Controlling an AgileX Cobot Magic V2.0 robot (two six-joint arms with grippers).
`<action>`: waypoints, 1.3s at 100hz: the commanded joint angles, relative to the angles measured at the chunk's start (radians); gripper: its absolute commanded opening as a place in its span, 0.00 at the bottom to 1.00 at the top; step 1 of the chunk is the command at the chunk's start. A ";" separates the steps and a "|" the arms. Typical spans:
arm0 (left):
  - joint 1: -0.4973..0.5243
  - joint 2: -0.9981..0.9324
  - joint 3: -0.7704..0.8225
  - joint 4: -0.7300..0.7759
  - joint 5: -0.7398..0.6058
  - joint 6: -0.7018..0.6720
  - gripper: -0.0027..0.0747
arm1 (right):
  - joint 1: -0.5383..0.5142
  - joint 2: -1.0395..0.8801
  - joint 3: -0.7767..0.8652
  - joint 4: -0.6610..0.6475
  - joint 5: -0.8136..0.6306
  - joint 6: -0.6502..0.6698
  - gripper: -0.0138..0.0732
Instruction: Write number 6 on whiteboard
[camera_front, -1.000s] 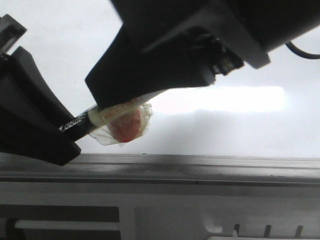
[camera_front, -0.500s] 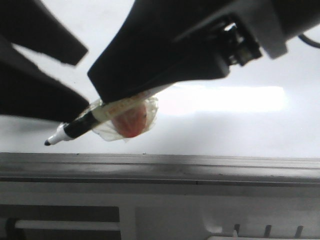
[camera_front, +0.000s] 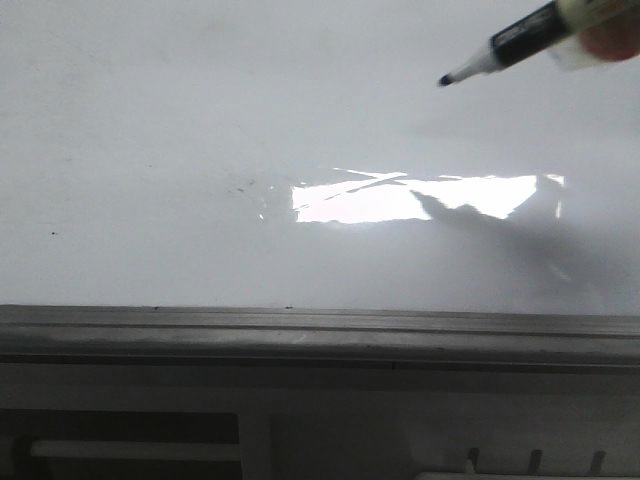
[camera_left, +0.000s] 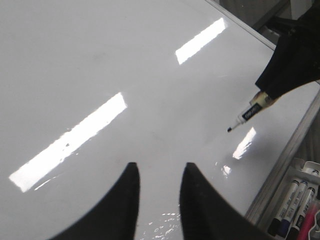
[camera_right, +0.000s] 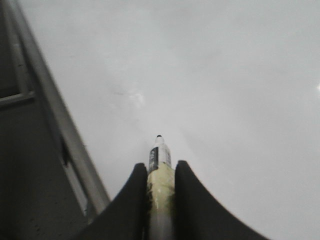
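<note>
While filling nearly every view, lies flat and glossy: the whiteboard (camera_front: 150, 120), white with faint smudges and bright rectangular glare patches, unmarked wherever visible, with no stroke of the number 6 on it. Bounded by a grey metal frame edge (camera_front: 320, 335) along its near side in the front view, the same edge running beside the right tool in its wrist view.

Clamped between the dark fingers of the right tool (camera_right: 161, 187): a black marker (camera_right: 159, 155) with a cream-taped barrel, jaws closed tight on it, its uncapped tip pointing out ahead of the fingers over the board. Shows in the front view only as the marker's front end at the upper right, tip aimed down and left, seemingly just off the surface, though contact cannot be told for sure; casts a soft grey shadow across the glare patch below.

Hovers over the board well apart from the marker: the left tool (camera_left: 159, 200), narrowly parted, nothing between its fingers.

Resting beyond the frame edge, near the left tool: a few spare markers (camera_left: 292, 202) in a tray.
</note>
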 joint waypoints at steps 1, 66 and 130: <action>0.033 -0.038 -0.006 -0.015 -0.033 -0.034 0.01 | -0.060 -0.025 -0.026 -0.010 -0.067 0.039 0.11; 0.051 -0.043 0.049 -0.151 -0.032 -0.034 0.01 | -0.065 0.177 -0.026 -0.010 -0.307 0.039 0.11; 0.051 -0.043 0.049 -0.149 -0.017 -0.032 0.01 | 0.014 0.230 -0.025 0.031 -0.002 0.057 0.11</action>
